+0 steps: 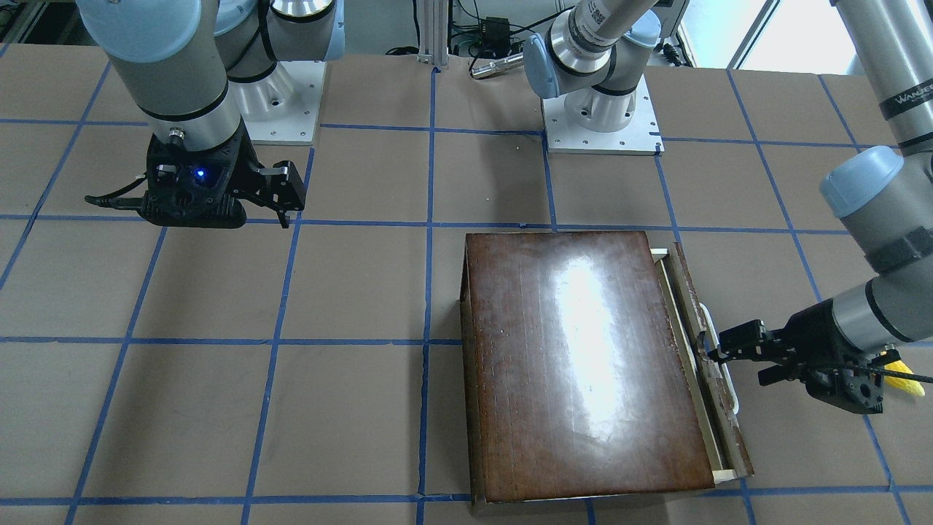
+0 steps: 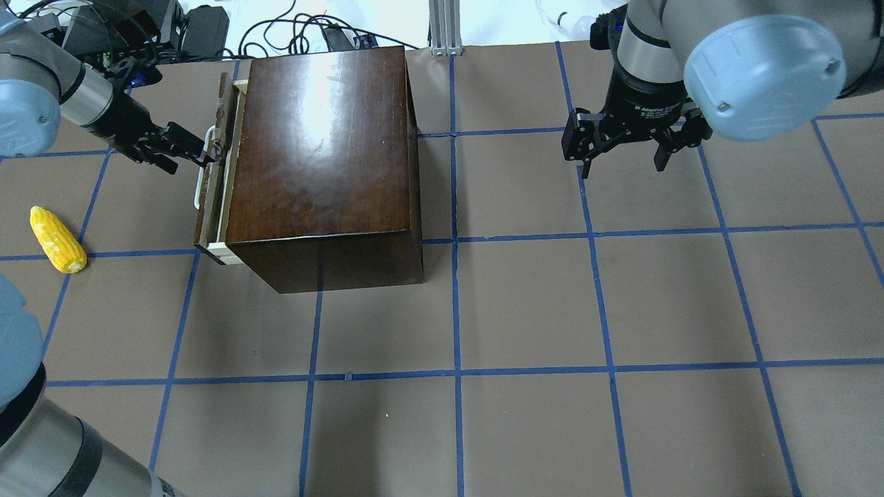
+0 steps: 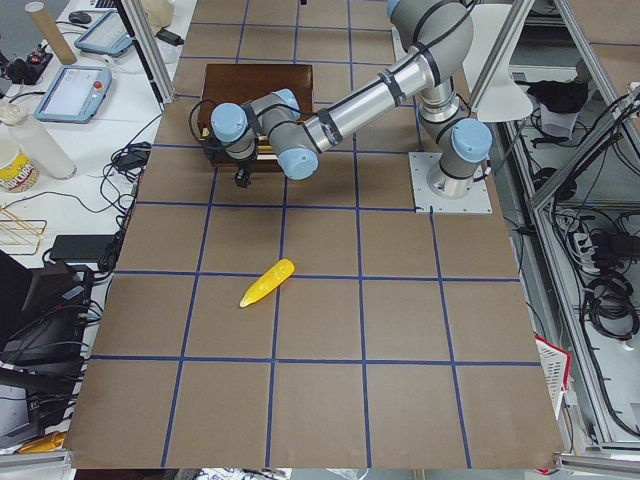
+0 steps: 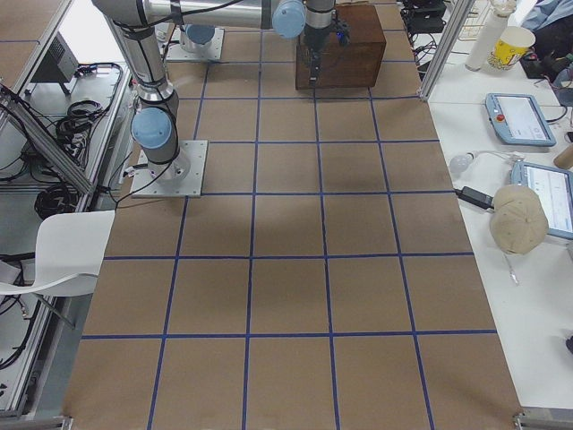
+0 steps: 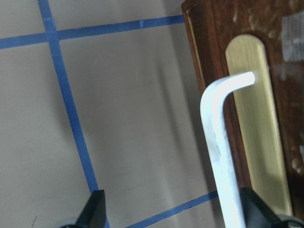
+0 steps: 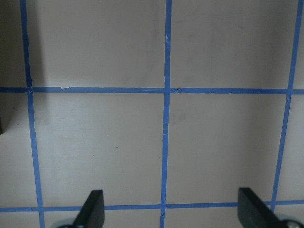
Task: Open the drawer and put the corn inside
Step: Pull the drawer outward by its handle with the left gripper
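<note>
The dark-brown box [image 2: 324,159] stands at the table's back left. Its drawer [image 2: 207,221] is pulled out a crack, and a strip of pale wood shows behind the worn front panel [image 1: 735,437]. My left gripper [image 2: 188,148] is open at the drawer's pale handle [image 2: 199,188]. In the left wrist view the handle [image 5: 218,142] lies between the spread fingers [image 5: 95,209], close to one of them. The yellow corn [image 2: 57,239] [image 1: 904,375] lies on the table left of the box, beyond my left gripper. My right gripper [image 2: 625,162] is open and empty above the table.
The table is brown paper with a blue tape grid [image 2: 456,373]. The arm bases [image 1: 598,124] are bolted to the robot's side. The right wrist view shows only table [image 6: 166,142]. Cables and equipment [image 2: 311,31] lie beyond the far edge.
</note>
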Controlling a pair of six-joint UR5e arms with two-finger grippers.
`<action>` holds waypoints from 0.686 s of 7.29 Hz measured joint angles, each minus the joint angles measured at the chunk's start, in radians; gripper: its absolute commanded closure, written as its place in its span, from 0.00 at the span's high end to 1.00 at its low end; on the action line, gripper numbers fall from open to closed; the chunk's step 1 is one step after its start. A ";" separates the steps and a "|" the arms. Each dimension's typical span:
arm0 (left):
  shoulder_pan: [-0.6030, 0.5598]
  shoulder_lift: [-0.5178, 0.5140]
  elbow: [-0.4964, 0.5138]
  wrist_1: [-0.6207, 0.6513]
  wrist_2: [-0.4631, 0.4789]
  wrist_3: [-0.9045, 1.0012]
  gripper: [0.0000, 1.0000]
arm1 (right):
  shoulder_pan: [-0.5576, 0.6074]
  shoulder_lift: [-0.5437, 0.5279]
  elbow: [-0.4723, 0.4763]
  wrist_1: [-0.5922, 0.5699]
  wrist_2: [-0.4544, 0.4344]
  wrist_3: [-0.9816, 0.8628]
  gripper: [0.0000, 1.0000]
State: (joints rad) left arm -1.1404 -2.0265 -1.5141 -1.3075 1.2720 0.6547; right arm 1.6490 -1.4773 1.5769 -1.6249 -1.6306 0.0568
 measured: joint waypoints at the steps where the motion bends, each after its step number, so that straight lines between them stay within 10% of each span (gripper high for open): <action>1: 0.009 0.000 0.000 -0.001 0.001 0.015 1.00 | 0.000 0.000 0.000 0.000 0.000 0.000 1.00; 5: 0.038 0.002 0.003 -0.001 0.003 0.050 1.00 | 0.000 0.000 0.000 0.000 0.000 0.000 1.00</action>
State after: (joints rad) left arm -1.1026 -2.0240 -1.5116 -1.3085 1.2751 0.7048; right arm 1.6490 -1.4775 1.5769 -1.6253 -1.6306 0.0567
